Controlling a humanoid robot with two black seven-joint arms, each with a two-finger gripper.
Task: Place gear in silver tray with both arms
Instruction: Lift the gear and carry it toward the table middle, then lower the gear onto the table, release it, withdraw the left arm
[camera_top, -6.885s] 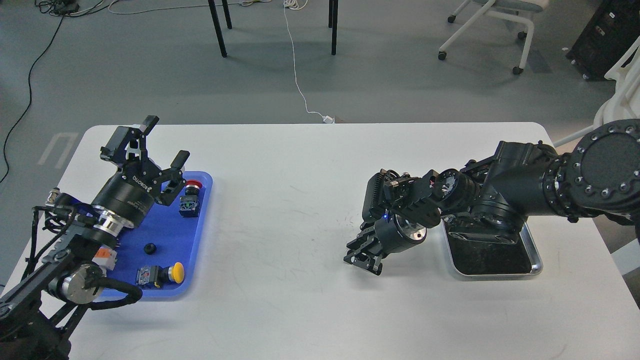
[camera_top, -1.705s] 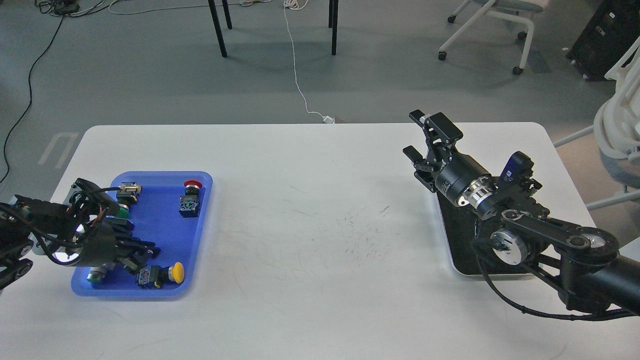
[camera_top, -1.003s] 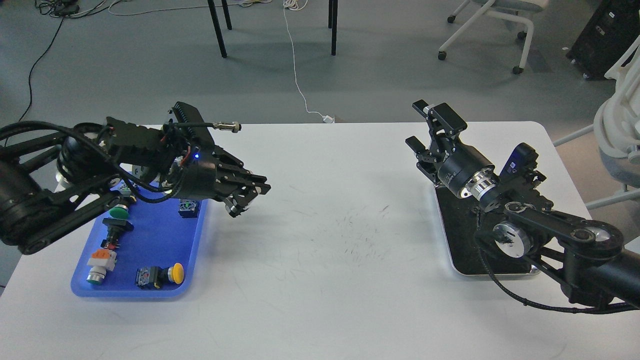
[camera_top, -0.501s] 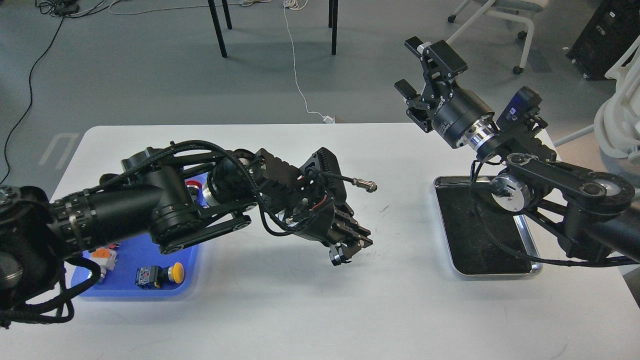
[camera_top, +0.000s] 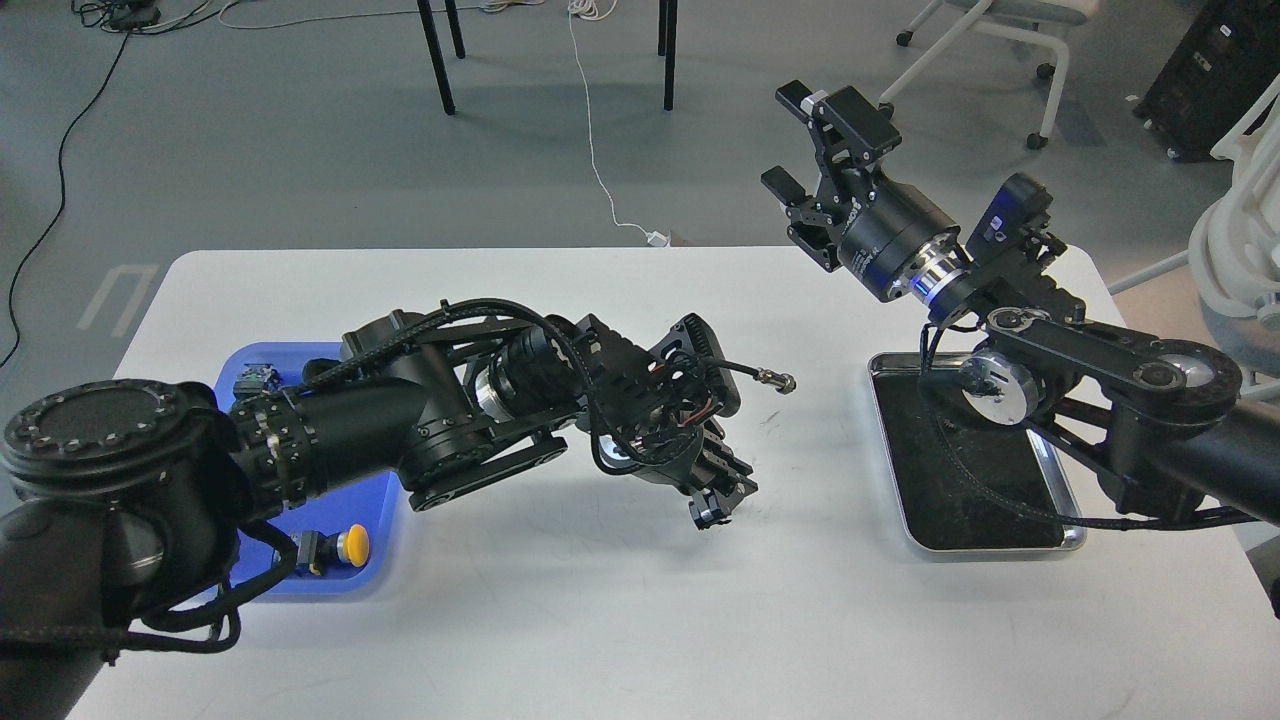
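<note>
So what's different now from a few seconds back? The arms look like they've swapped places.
The left hand left the blue tray and swung out over the middle of the table, pointing down, closed on something small and dark. The right hand lifted off the table beside the silver tray and now points sideways, open. Both trays stayed put.

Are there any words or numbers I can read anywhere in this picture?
None can be read.
Right gripper: pale lettering on its round body, too small and blurred to read.
Left gripper, silver tray, blue tray: no writing visible.
</note>
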